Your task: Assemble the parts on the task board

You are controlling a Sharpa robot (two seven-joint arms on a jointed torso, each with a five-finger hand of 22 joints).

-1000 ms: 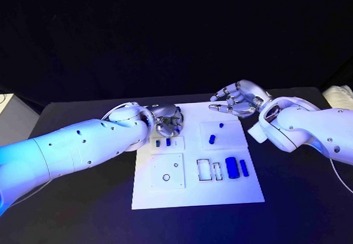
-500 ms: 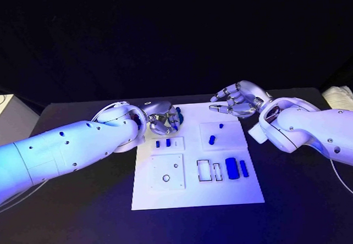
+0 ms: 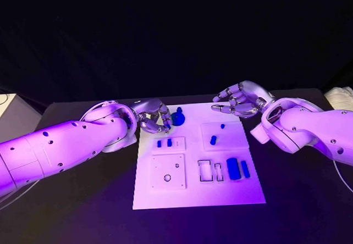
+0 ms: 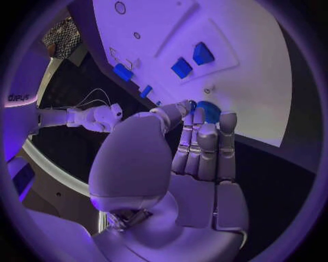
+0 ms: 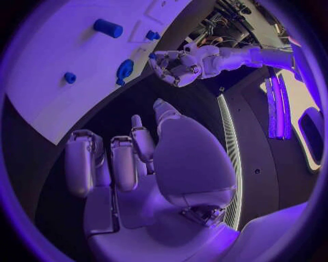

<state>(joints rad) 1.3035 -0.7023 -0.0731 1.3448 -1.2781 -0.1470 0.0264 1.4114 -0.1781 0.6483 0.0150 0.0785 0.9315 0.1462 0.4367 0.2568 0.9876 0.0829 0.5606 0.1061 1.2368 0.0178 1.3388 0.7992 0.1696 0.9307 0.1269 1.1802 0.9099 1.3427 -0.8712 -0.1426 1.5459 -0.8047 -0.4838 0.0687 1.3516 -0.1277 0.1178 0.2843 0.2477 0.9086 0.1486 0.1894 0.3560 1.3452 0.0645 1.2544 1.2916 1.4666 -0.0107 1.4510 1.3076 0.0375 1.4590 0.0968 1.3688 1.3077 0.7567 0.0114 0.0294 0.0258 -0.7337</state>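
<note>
The white task board [image 3: 197,189] lies mid-table. My left hand [image 3: 153,120] hovers at the board's far left corner and pinches a tiny blue piece [image 3: 178,118] at its fingertips; the left wrist view shows the round blue part [image 4: 208,112] beyond the fingertips, on the board. My right hand [image 3: 237,99] hangs past the board's far right corner, fingers curled, holding nothing. In the right wrist view the left hand [image 5: 174,65] is beside the blue part [image 5: 124,70]. On the board lie two small blue pieces [image 3: 163,143], a blue peg [image 3: 212,139] and two blue cylinders [image 3: 237,168].
Two empty rectangular slots [image 3: 209,170] sit left of the cylinders. A square panel with holes [image 3: 168,171] takes the board's near left. A tiny blue piece [image 3: 222,125] lies by the far right. Black table [image 3: 77,198] surrounds the board.
My left hand has drawn back a little to the left, and the round blue part now shows beside its fingertips. The right hand has stayed put.
</note>
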